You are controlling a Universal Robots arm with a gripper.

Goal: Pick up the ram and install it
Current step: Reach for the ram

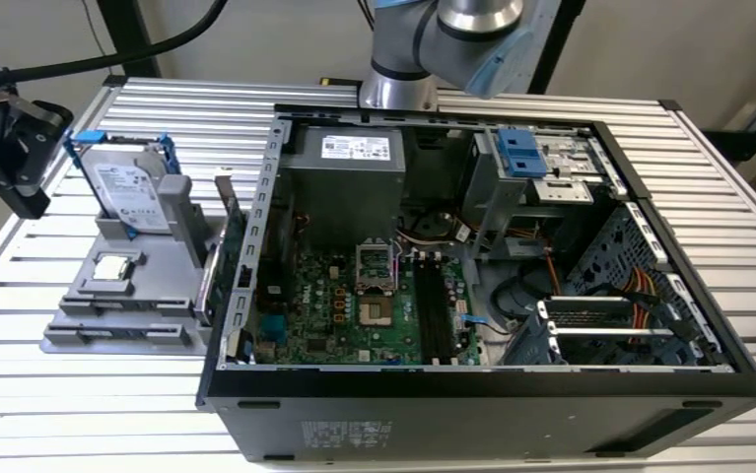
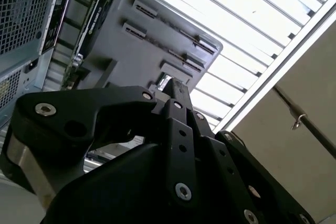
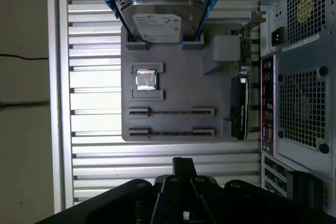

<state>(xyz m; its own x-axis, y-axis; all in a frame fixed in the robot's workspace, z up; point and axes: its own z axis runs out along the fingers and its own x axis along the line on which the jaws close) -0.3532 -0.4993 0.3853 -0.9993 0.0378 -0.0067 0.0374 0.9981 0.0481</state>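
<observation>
Over table (image 3: 94, 153) by tray (image 3: 181, 90), gripper (image 3: 184, 163) hovers nr ram (image 3: 171, 131).

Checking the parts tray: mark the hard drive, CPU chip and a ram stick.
hard drive (image 3: 157, 24): first wrist view, white label.
CPU chip (image 3: 146, 80): first wrist view, metal lid.
ram stick (image 3: 170, 112): first wrist view, top edge.

End effector (image 3: 184, 164) partly out of frame

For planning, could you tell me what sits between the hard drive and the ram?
In the first wrist view, a square silver chip lies between the hard drive and the ram.
</observation>
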